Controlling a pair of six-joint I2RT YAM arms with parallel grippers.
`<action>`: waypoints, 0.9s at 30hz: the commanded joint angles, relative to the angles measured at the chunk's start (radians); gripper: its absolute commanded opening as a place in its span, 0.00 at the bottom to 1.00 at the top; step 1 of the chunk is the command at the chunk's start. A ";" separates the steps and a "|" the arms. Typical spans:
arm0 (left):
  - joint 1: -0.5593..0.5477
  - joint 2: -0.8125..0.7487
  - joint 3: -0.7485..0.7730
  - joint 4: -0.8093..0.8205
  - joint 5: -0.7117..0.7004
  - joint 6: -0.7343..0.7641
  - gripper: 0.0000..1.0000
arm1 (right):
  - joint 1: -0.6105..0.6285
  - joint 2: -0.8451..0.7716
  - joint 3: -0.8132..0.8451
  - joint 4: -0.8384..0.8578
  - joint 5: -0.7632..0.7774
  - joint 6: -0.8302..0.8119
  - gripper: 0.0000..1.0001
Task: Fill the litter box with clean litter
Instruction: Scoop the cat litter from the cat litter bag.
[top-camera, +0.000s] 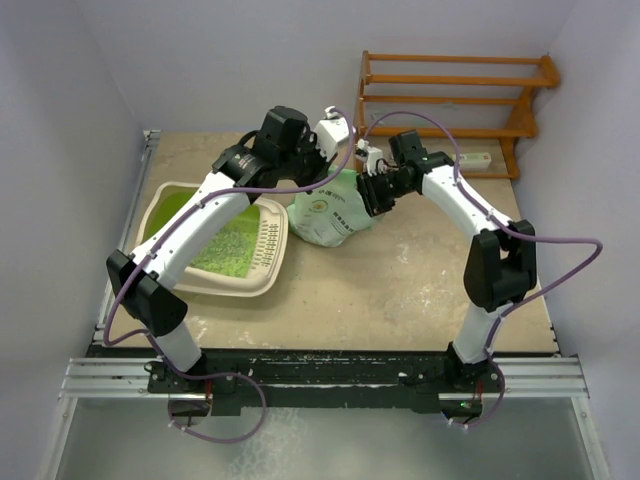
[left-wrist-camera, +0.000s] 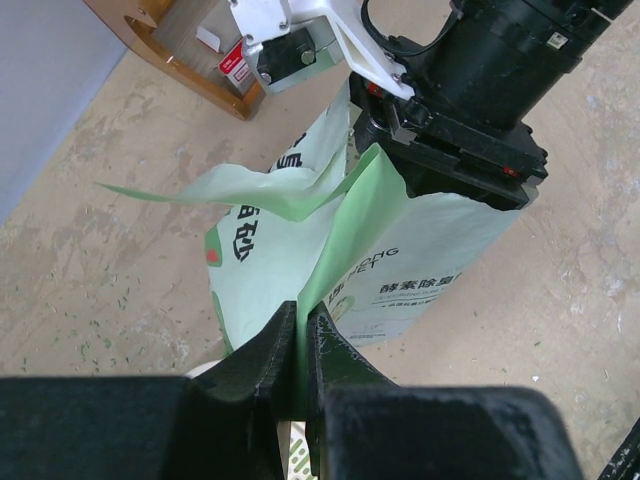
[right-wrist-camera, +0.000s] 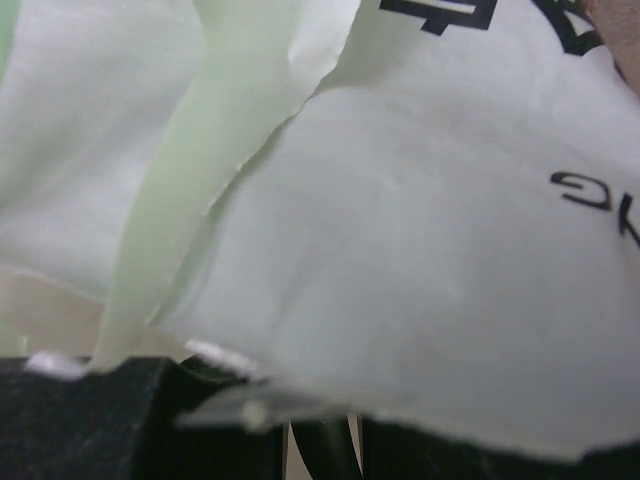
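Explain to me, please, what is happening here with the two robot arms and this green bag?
Both arms are holding a light green printed litter bag, which stands on the table just to the right of the litter box. The left arm has its jaws shut on one edge of the bag's open mouth, and the right arm grips the opposite edge. Some green litter lies in the box. The bag is not yet tipped over the box.

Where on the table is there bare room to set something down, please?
Widest bare tabletop: between the litter box, the litter bag and the right arm, toward the near edge. Crowded at the back, where the left gripper and right gripper hold the bag near the wooden rack.
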 joint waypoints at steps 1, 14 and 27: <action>-0.001 -0.051 0.048 0.161 0.024 -0.031 0.03 | 0.015 0.026 0.035 0.054 -0.189 0.067 0.00; 0.000 -0.041 0.041 0.173 0.028 -0.030 0.03 | -0.087 0.014 -0.080 0.296 -0.470 0.271 0.00; 0.000 -0.046 0.033 0.182 0.018 -0.032 0.03 | -0.165 -0.011 -0.173 0.567 -0.620 0.502 0.00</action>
